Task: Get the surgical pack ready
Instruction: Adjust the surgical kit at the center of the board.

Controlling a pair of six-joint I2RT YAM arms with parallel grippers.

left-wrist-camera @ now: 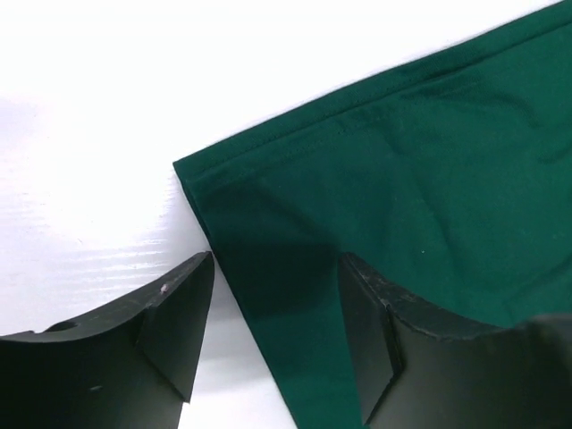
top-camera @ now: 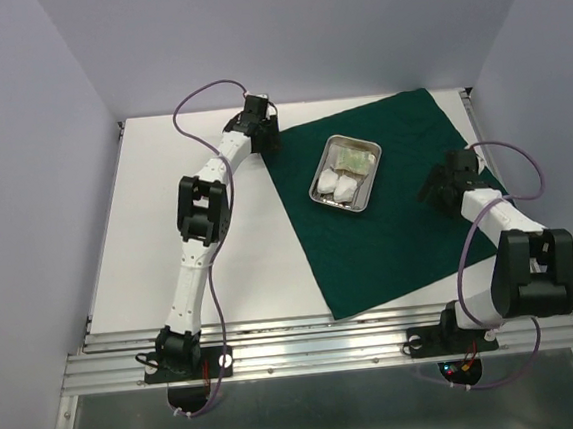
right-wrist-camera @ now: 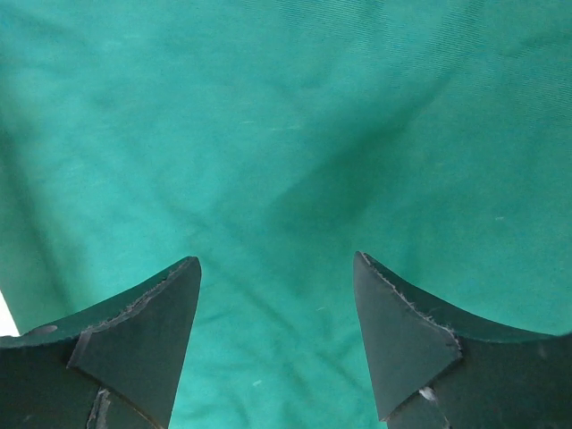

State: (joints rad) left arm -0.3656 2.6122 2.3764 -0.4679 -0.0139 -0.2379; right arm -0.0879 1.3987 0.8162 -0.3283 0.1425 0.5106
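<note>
The white bench [top-camera: 164, 185] lies bare to the left of the drape [top-camera: 389, 236]; the left hand [top-camera: 267, 148] hangs at the drape's left corner, its fingers spread wide and pinching nothing; in the left wrist view that hand [left-wrist-camera: 275, 268] straddles the hemmed corner of the drape [left-wrist-camera: 429, 179], one finger over the bench [left-wrist-camera: 89, 134] and the other over the green cloth; whether the tips touch the drape I cannot tell. The drape lies flat, turned like a diamond, its near corner at the bench's front edge. The steel tray [top-camera: 377, 176] sits on the drape, towards its far side; inside it the white gauze pads [top-camera: 336, 185] lie at the near end and a pale packet [top-camera: 354, 156] at the far end. The right hand [top-camera: 435, 189] hovers over the drape's right part, right of the tray and apart from it; in the right wrist view this hand [right-wrist-camera: 277, 264] is also spread, with only smooth drape [right-wrist-camera: 268, 107] showing between its fingers.
</note>
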